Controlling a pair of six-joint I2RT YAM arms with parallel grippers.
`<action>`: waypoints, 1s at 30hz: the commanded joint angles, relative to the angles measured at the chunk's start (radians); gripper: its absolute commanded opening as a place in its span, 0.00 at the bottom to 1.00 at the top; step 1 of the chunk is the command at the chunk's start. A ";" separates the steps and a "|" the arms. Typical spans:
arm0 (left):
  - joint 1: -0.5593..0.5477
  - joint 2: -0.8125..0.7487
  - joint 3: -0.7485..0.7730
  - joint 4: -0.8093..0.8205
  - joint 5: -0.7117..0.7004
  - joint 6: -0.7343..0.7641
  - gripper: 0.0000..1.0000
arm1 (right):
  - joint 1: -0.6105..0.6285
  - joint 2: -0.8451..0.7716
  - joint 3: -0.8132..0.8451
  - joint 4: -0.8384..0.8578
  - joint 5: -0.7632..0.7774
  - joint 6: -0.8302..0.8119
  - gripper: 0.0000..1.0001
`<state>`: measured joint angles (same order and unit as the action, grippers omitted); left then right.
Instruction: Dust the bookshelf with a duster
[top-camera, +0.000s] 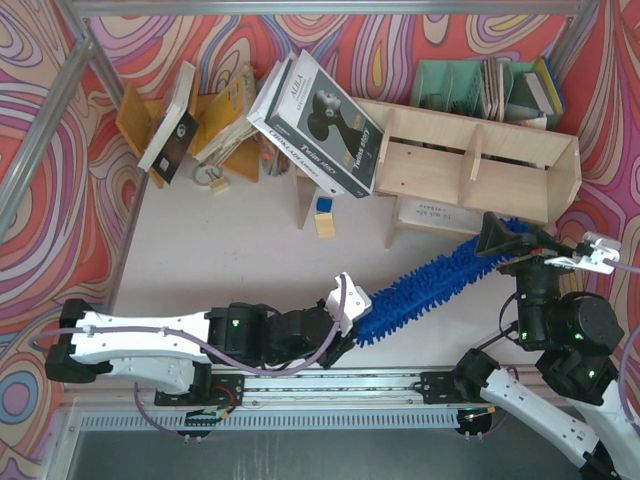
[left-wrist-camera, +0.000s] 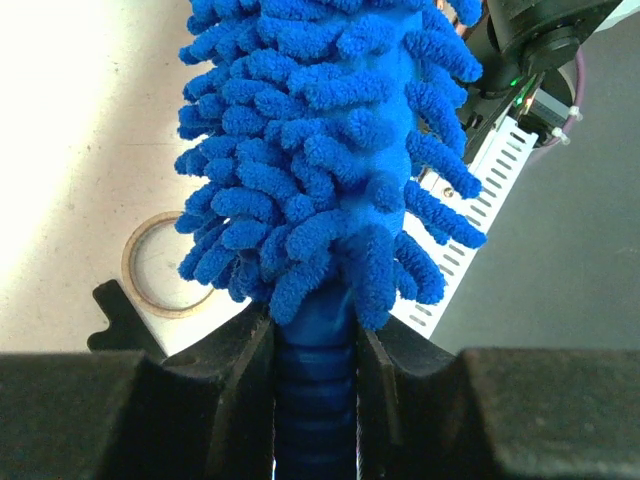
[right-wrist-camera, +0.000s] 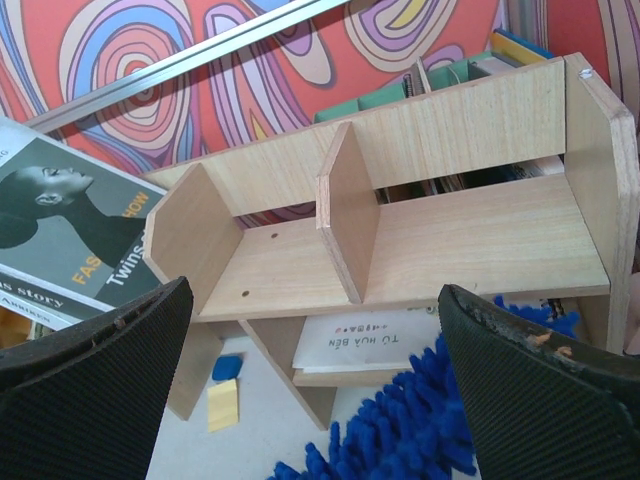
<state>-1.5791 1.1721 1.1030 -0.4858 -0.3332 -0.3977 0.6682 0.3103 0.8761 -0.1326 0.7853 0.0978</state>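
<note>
From above we see the duster (top-camera: 440, 275) lying aslant across the desk (top-camera: 240, 250). Its handle end is at the left end effector (top-camera: 342, 318), and its fluffy tip reaches the foot of the bookshelf (top-camera: 480, 165), by the right end of the lower tier.

The left wrist camera settles what the overhead view leaves vague. There the two fingers (left-wrist-camera: 245, 365) are clamped on the dark blue ribbed handle just below the bristles, with no gap on either side. It also shows a tape ring (left-wrist-camera: 160, 265) lying flat on the desk beside the bristles.

The right end effector (top-camera: 497, 240) sits over the duster's tip. Overhead, its dark fingers read as one cone-shaped mass, but the right wrist view shows them spread wide and holding nothing, with blue fibres low between them. That view also looks straight into the shelf (a face the overhead camera sees only from above). We see two upper compartments parted by an upright divider, a white booklet (right-wrist-camera: 365, 340) on the lower tier, and a blue block (right-wrist-camera: 227, 367) and a yellow block (right-wrist-camera: 222, 403) on the desk by the left leg. We cannot tell whether the bristles touch the wood. Only the overhead view shows in full the large books (top-camera: 320, 125) leaning at the shelf's left end.
</note>
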 joint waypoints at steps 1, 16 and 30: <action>-0.004 -0.056 -0.030 0.089 -0.037 0.013 0.00 | 0.002 0.027 0.024 0.022 0.009 -0.003 0.99; -0.003 0.088 -0.013 0.106 -0.048 0.009 0.00 | 0.002 0.026 0.011 0.027 0.022 -0.004 0.99; -0.003 0.163 -0.007 0.166 -0.157 -0.002 0.00 | 0.002 0.011 -0.010 0.018 0.019 0.016 0.99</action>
<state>-1.5814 1.3216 1.0676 -0.4061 -0.4282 -0.3962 0.6682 0.3351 0.8742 -0.1326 0.7891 0.1001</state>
